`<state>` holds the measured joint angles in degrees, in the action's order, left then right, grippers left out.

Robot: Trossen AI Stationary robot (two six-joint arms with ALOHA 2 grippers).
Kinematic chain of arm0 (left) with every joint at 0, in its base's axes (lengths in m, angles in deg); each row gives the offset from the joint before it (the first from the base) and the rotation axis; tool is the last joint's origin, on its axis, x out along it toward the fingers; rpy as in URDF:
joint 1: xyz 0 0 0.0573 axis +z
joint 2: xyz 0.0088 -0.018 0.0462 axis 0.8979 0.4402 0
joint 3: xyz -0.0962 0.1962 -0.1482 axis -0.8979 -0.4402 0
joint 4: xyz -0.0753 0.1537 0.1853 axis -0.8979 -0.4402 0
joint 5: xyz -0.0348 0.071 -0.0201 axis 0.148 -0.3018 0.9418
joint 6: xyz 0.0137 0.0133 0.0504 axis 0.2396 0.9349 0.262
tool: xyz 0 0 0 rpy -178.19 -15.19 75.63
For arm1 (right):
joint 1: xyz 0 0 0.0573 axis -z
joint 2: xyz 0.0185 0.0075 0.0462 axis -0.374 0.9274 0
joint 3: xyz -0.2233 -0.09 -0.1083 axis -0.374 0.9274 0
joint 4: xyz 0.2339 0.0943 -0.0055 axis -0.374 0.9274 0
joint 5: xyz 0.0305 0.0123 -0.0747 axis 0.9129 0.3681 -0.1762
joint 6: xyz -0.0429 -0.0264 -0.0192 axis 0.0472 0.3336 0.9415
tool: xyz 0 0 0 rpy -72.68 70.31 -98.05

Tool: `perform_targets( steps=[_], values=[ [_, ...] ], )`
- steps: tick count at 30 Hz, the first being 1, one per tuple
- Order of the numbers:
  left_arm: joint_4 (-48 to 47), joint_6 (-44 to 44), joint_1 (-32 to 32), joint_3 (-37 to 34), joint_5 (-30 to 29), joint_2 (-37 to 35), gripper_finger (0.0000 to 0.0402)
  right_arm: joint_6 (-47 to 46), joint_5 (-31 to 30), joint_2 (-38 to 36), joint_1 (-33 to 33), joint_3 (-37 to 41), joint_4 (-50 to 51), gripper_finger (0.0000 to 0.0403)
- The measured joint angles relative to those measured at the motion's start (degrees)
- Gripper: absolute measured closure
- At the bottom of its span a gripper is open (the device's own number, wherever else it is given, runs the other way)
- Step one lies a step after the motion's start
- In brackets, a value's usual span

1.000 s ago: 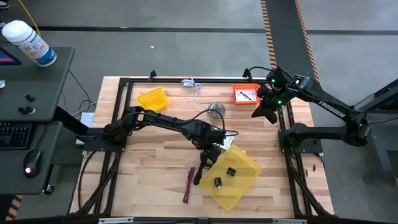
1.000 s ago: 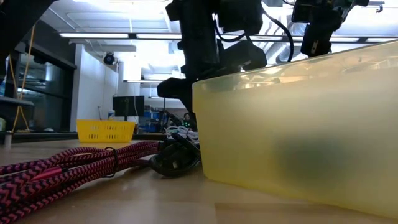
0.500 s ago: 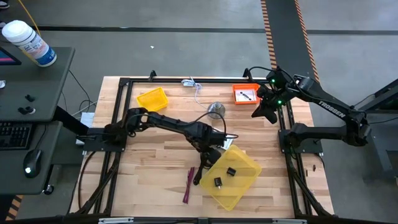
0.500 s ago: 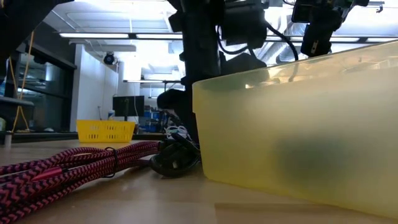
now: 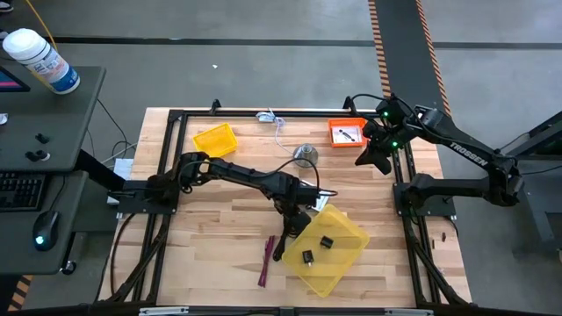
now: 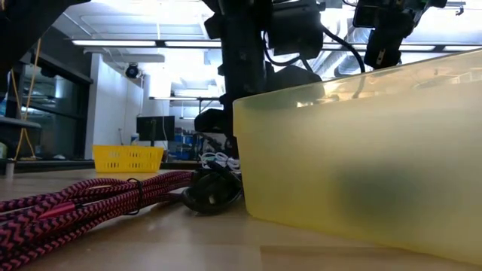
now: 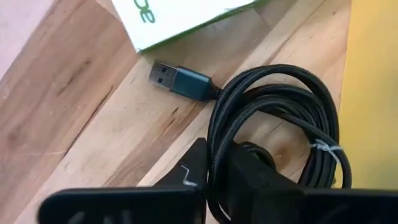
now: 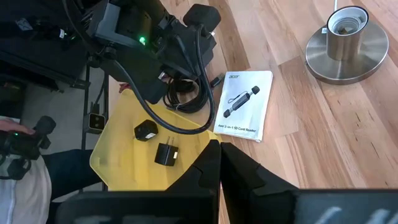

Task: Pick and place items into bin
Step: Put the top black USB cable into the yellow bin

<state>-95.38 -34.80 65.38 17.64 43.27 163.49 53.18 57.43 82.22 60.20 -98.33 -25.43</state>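
The black cable coil point(image 7: 273, 137) lies on the wood against the yellow bin's point(image 5: 338, 263) left wall, its USB plug point(image 7: 174, 78) pointing away. My left gripper point(image 5: 295, 218) point(image 7: 221, 180) stands over it, shut on its strands. Two tiny black cubes point(image 5: 326, 241) point(image 5: 308, 256) sit in the bin. One white card point(image 8: 244, 106) lies flat beside the bin. The maroon cable bundle rests on the table left of the bin. My right gripper point(image 5: 373, 158) point(image 8: 219, 149) waits shut, raised by the table's far right corner. My left gripper pinches a bundle of the coil's strands point(image 7: 219, 155) on the side away from the bin, between its two fingers point(image 7: 198, 163). It comes from above, pointing down, across the strands. The coil point(image 6: 215, 192) lies on the table.
A silver lamp socket on a round flat base stands beyond the bin. An orange tray point(image 5: 347, 133) and a small yellow basket point(image 5: 216, 139) sit along the far edge, with a white-blue cord point(image 5: 274, 120) between them. The black frame rails point(image 5: 176, 158) border the work area.
My left gripper has sunk a little toward the cable coil. The coil stays on the table.
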Motion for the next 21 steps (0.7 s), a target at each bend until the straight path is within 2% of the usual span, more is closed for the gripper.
perform_targets(
  steps=[9, 16, 21],
  values=[
    [-5.8, 2.0, 0.4, 0.0, -0.5, -3.5, 0.0392, 0.2, 0.0, 0.0, 0.0, 0.0, 0.0, 0.0403],
    [-10.1, 2.3, 0.8, 0.0, -5.5, -9.6, 0.0398, 0.4, -0.1, 0.0, 0.0, 0.0, -0.1, 0.0403],
    [-18.0, 4.7, 2.3, 0.0, -11.2, -13.5, 0.0399, 0.5, -0.2, 0.0, 0.0, 0.0, -0.2, 0.0403]
  ],
)
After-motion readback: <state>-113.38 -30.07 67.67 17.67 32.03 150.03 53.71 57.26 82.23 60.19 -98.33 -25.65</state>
